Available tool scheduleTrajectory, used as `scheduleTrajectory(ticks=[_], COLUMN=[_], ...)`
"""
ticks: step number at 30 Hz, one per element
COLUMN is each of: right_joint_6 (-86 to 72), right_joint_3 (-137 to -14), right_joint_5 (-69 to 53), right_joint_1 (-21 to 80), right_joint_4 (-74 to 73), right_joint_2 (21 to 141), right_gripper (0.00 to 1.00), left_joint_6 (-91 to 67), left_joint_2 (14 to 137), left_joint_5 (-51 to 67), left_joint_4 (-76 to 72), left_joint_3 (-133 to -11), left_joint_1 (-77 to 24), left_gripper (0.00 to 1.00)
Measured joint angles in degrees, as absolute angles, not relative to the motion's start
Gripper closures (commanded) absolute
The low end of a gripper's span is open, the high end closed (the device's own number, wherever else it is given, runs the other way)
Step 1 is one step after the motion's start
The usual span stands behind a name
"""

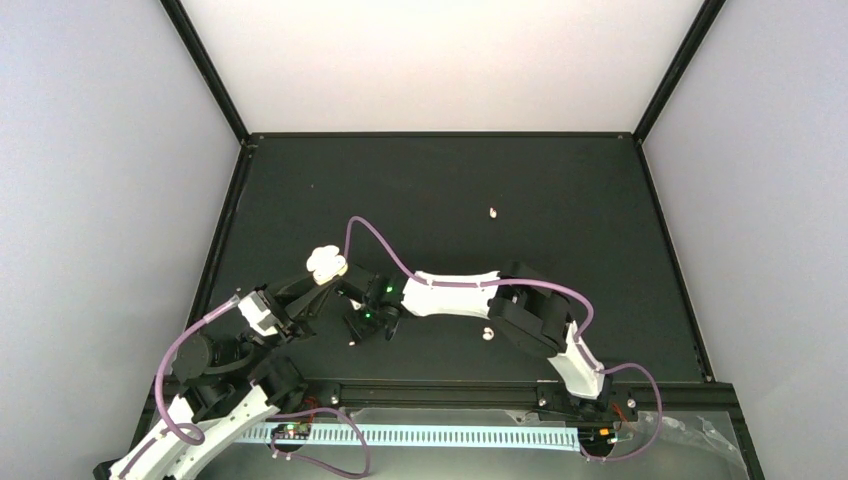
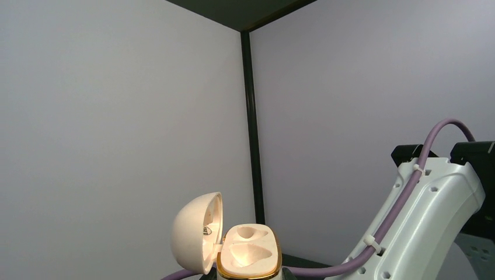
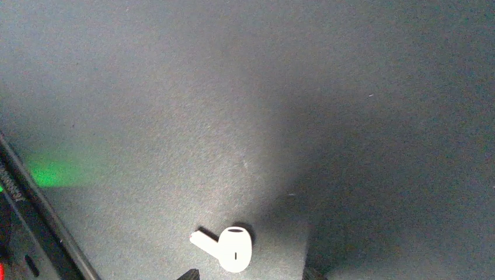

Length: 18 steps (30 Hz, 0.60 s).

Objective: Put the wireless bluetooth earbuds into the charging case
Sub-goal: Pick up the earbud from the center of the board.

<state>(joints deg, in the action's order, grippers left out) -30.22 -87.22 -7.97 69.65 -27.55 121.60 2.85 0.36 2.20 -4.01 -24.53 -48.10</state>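
Dark mat [image 3: 175, 116] — stemmed earbud [image 3: 230, 249] between cropped fingertips [image 3: 190, 274] of right end effector [image 3: 251, 276]

The charging case [image 2: 248, 258] runs off the bottom edge.

Cream, white and black against pale lilac-grey.
The charging case [image 2: 248, 259] is warm cream inside and out, with a thin gold band round its rim. The stemmed earbud [image 3: 229, 249] is plain white with a small dark slot. It lies on a charcoal-black mat [image 3: 175, 116] that carries a patch of green glow. The arm link [image 2: 435, 221] is white with black joints, trailed by a purple cable [image 2: 425, 153]. The walls [image 2: 117, 116] are flat grey-lilac, and the corner post [image 2: 252, 116] is black.
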Motion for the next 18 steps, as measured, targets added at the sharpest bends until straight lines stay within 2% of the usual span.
scheduleTrajectory(ticks=[18], right_joint_6=[-31.6], right_joint_3=[-93.1], right_joint_5=[-0.3], right_joint_1=[71.2], right_joint_4=[-31.6], right_joint_2=[124.9], right_gripper=[0.59], left_joint_6=[2.9], left_joint_2=[0.4], left_joint_5=[0.9], left_joint_4=[-2.5], left_joint_3=[-24.6], left_joint_1=[-48.1], left_gripper=[0.98])
